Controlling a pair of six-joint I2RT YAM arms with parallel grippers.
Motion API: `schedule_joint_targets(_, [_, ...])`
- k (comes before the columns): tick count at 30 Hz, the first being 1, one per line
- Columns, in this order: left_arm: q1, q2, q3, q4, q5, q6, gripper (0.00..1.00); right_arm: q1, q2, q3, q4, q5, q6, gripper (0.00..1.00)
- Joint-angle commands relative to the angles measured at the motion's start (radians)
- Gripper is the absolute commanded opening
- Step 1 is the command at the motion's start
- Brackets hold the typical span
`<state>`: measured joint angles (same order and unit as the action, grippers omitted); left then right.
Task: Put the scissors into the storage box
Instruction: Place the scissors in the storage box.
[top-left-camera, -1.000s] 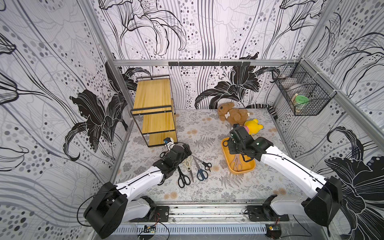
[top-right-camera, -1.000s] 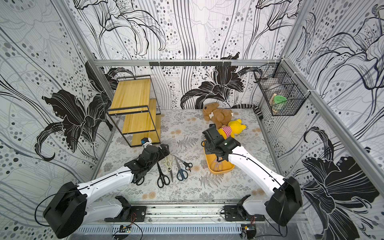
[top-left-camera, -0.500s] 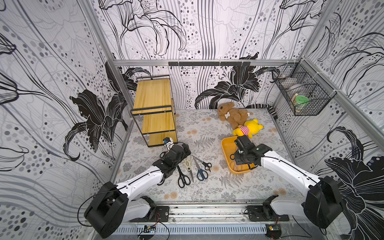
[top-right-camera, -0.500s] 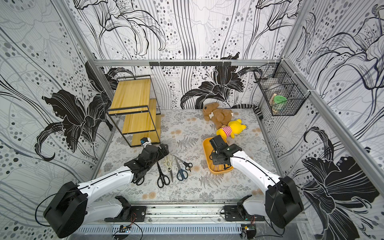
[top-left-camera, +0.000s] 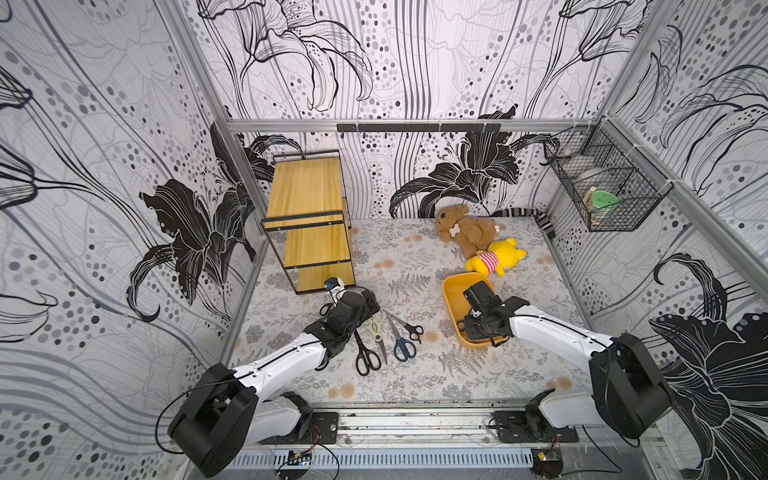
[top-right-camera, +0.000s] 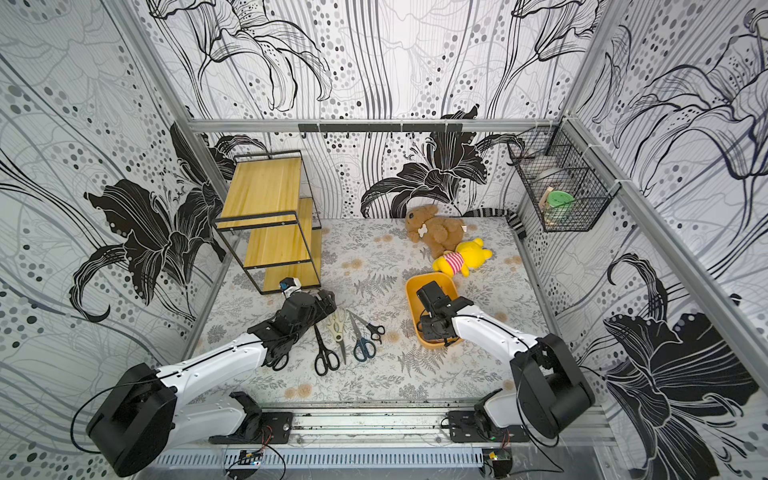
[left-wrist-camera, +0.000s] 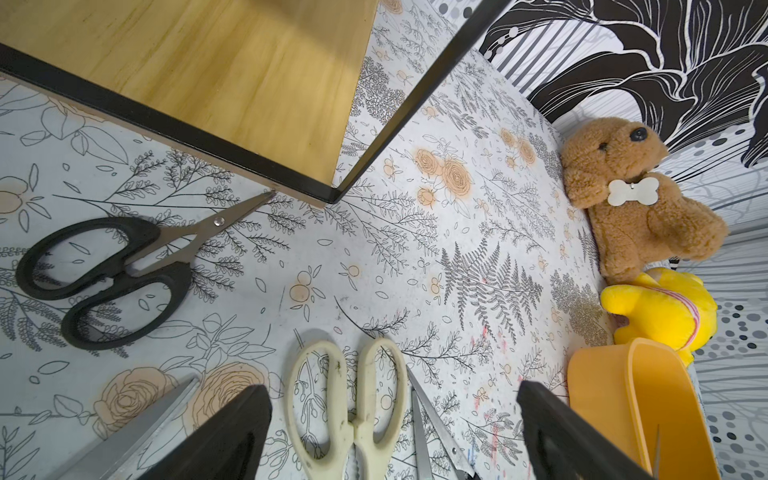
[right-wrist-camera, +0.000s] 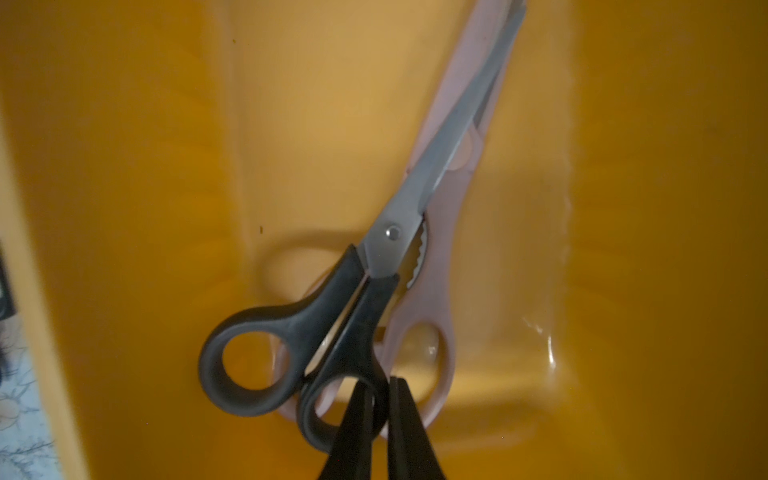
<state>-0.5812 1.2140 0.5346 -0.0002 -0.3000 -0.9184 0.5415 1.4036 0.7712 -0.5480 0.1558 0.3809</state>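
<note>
Two scissors (right-wrist-camera: 386, 232), storage box (right-wrist-camera: 124, 208) — right gripper (right-wrist-camera: 380, 386) pinching

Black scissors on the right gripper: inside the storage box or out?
Inside. The black scissors overlap a pink pair between the storage box walls; right gripper shut on one handle loop.

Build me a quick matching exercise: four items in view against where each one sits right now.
Items:
1. pink scissors
2. cream shears
3. black-handled scissors
4. brown plush dog

Places:
A. pinched at a handle loop by the right tool
B. by the back wall
C. on the mat, under the open left tool
D. on the storage box floor, beneath another pair

Pairs: 1-D, 2-C, 3-A, 4-B
</note>
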Motion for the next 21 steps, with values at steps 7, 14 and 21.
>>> schedule_joint_targets(7, [0.011, -0.011, -0.01, 0.029, 0.012, 0.013, 0.97, -0.004, 0.016, -0.011, 0.005, 0.02, 0.029, 0.21])
schedule_joint_targets(14, [0.014, -0.021, -0.01, 0.024, 0.009, 0.01, 0.97, -0.003, -0.04, 0.054, -0.062, 0.086, 0.021, 0.47])
schedule_joint_targets(21, [0.013, -0.027, -0.01, 0.022, 0.008, 0.007, 0.97, -0.004, -0.059, 0.209, -0.146, 0.139, 0.005, 0.5])
